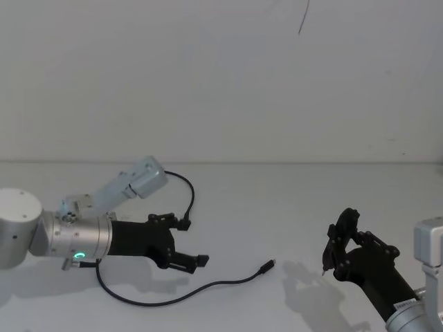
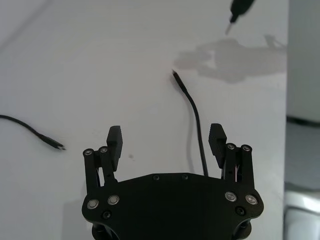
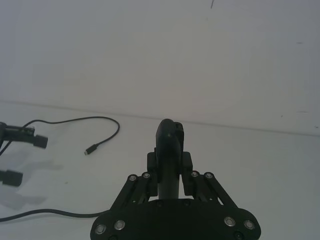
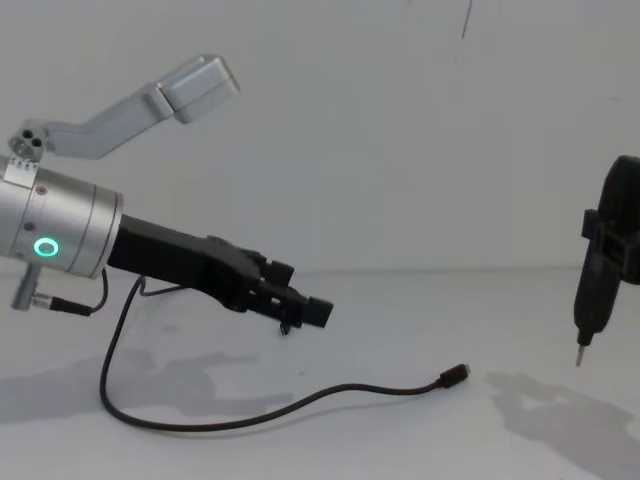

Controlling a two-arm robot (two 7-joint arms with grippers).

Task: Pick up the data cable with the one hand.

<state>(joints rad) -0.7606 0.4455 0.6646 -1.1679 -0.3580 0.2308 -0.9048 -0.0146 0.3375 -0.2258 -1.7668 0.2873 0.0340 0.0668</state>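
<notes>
Step in hand: approach before the grasp. The left gripper [image 1: 192, 242], a black angular plastic two-finger unit on a silver wrist with a glowing green ring, hovers with its fingers spread. The data cable [image 1: 228, 281], a long thin black flexible cord, lies on the white table [image 1: 291, 200] beneath it. One run passes between the fingers, nearer one of them. The next move calls for a descent straddling the cord, then closure. The right gripper [image 1: 340, 243], well apart, pinches a dark pen-like tool [image 4: 600, 270].

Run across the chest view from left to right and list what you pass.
The left gripper, fingers open → the data cable at its plug end → the pen-like tool, tip down, held in the right gripper.
</notes>
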